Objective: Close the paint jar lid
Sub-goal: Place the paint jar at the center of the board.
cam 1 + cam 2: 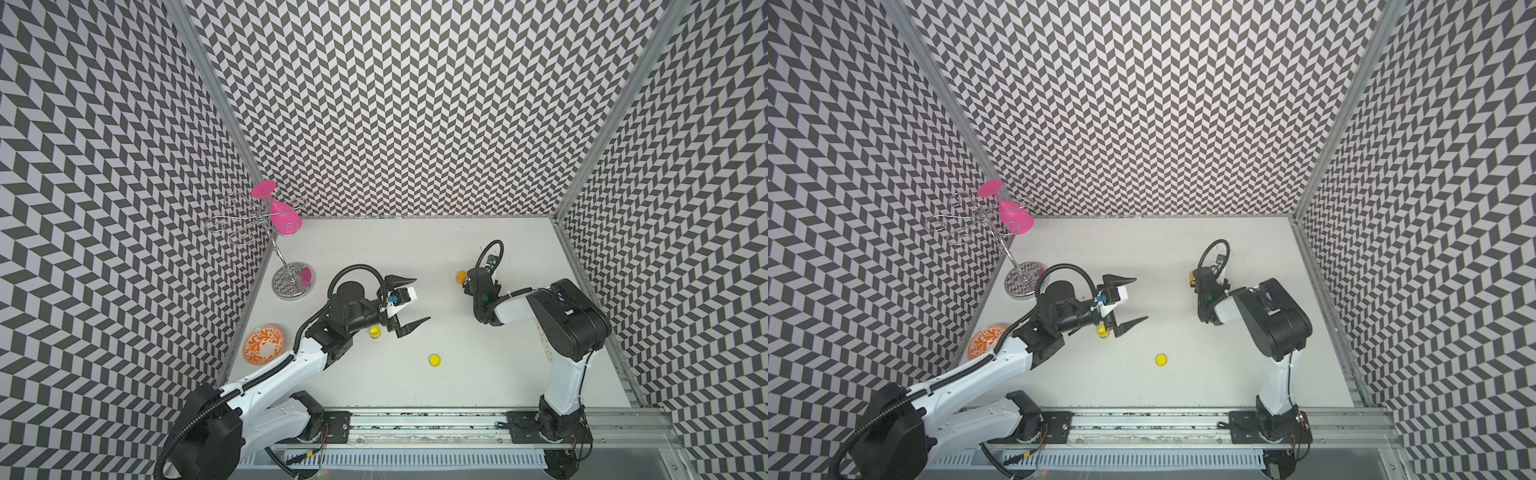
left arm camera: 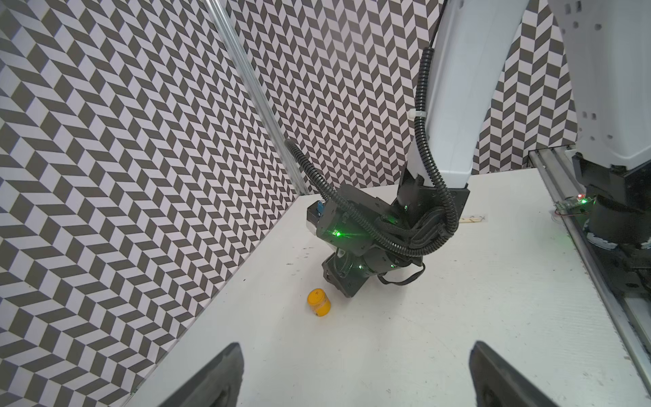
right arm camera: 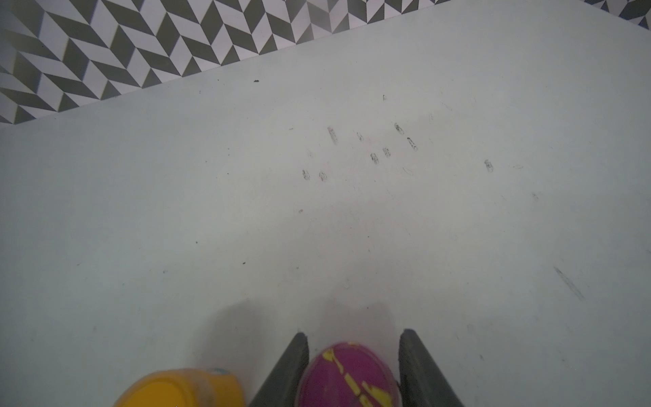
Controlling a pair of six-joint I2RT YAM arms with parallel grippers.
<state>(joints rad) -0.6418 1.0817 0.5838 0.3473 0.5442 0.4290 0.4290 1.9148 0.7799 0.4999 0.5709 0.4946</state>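
Our right claw (image 3: 354, 333) points down at the white counter (image 3: 317, 211), its fingers flanking a round magenta lid streaked yellow (image 3: 347, 373), just beside an orange paint jar (image 3: 183, 387); we cannot tell whether it pinches. Our left claw (image 1: 422, 299), spread wide, hovers near a small yellow jar (image 1: 375, 331); a loose yellow lid (image 1: 434, 360) lies apart. We should keep the magenta lid centred and level, and avoid nudging the orange jar.
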